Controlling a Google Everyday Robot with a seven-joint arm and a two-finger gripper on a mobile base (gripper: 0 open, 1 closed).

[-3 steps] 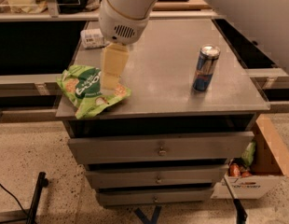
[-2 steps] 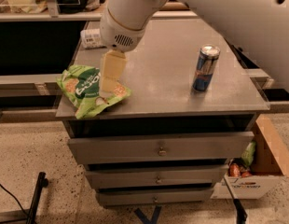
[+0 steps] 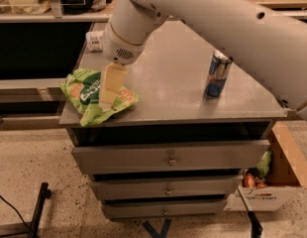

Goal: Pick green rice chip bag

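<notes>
Gripper (image 3: 106, 103) has come lower and a touch left since a second ago, and the white arm (image 3: 228, 29) now crosses more of the upper view. Its pale tip sits against the middle of the green rice chip bag (image 3: 84, 90); spread or pressed together, cannot tell. One bag, lying flat at the near-left corner of the grey cabinet top (image 3: 168, 83), one edge slightly over the front lip. One blue-and-silver can (image 3: 217, 74), upright, right side, well apart from the bag. One small white item (image 3: 95, 41) at the far-left edge. Three drawers (image 3: 171, 157) stacked below, each with one knob, contents hidden. One cardboard box (image 3: 287, 155) on the floor at right, holding several snack packets, one green, others reddish.
</notes>
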